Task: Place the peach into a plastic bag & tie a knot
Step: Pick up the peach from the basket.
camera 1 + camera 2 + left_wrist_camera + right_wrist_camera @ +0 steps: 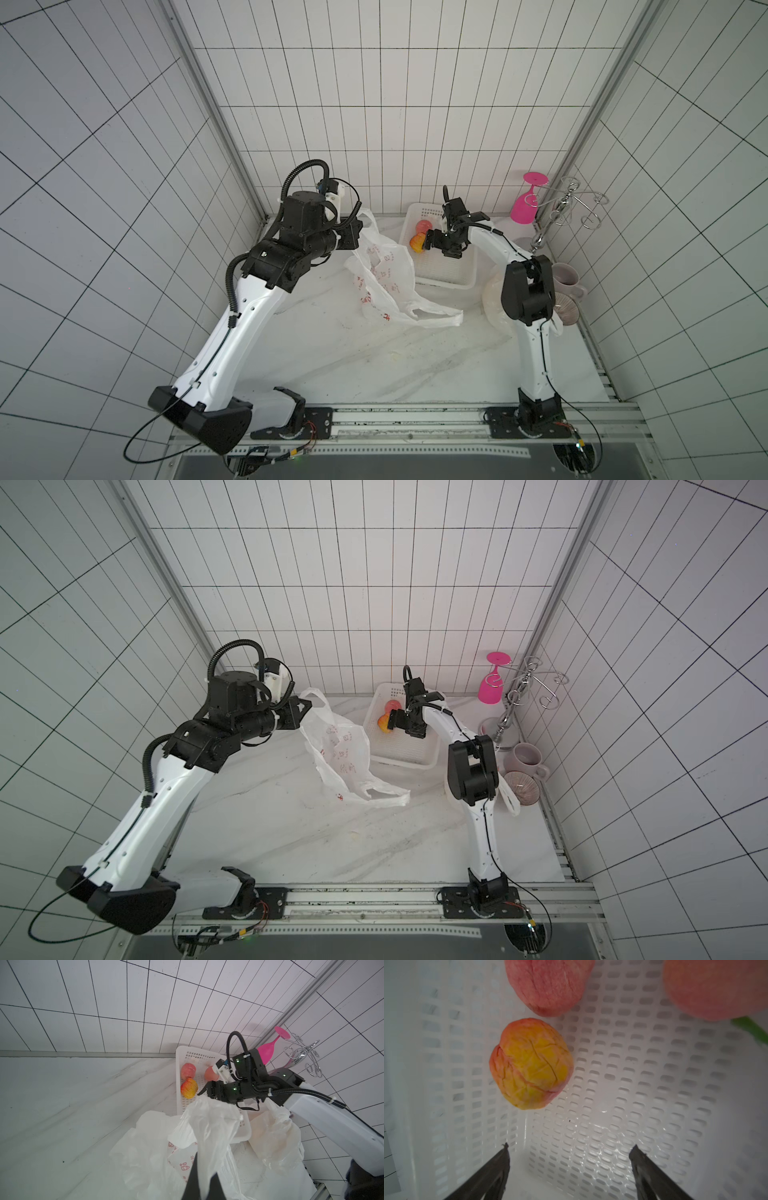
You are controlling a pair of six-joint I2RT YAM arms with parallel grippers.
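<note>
Basket floor (633,1088): peach (531,1064) by wall (446,1068), fingers (492,1174) apart.

This is a robotics lab cell that is posing as a kitchen counter. Around it, white wall panels printed with a black tile grid (374,104) are boxing in the space between bare aluminium frame posts (216,112). A left arm (241,328) and a right arm (536,353), both white and black, are standing bolted to a slotted aluminium rail (415,419) along a marble-patterned white tabletop (353,365). Kitchenware is crowding one corner. A pink plastic wine glass (524,208) is hanging upside down from a chrome wire rack (562,204), near a pale mug (566,279) and a ribbed bowl (567,309).
</note>
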